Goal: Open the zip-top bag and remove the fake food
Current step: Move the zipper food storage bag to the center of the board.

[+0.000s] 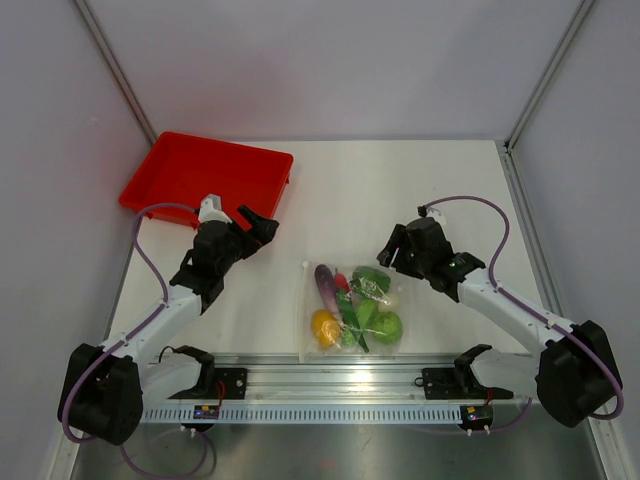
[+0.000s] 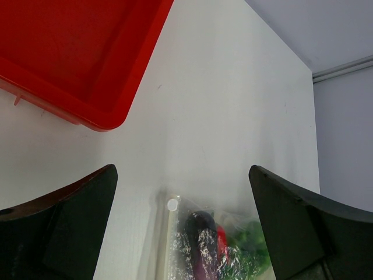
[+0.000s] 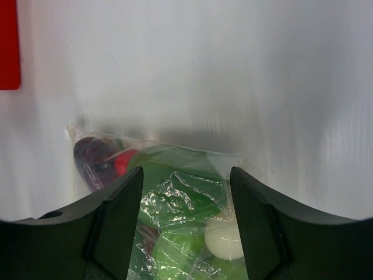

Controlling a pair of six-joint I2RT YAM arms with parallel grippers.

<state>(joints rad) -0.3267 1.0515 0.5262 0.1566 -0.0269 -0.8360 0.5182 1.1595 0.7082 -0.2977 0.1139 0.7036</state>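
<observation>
Rail (image 1: 340, 375): lowest in the overhead view, a metal strip across the near edge of the surface (image 1: 440, 190), my two arm bases at its ends.
Bag (image 1: 350, 310): lower centre of the overhead view, just beyond the rail, lying flat between my two hands. It looks sealed, with its zip strip along the left edge.
Food (image 1: 352, 305): all inside the bag. A long purple piece sits at upper left, a yellow round one at lower left, green pieces in the middle and right, a bit of red near the top, and a pale ball that shows in the right wrist view.
Right hand (image 1: 392, 245): right of centre, just over the bag's upper right corner. Its fingers are partly open with plastic and green pieces showing in the gap; I hold nothing yet, and I cannot tell if the tips touch the film.
Left hand (image 1: 262, 226): left of centre, fully spread and empty, apart from the bag and near the tray's front corner.
Step, as I judge it: reaching for one side of the bag. I should pinch film only, at the upper right corner, not a toy. My left hand should then take the zip edge so the seal peels apart.
Tray (image 1: 160, 190): upper left, red, farthest from me, with nothing in it.
</observation>
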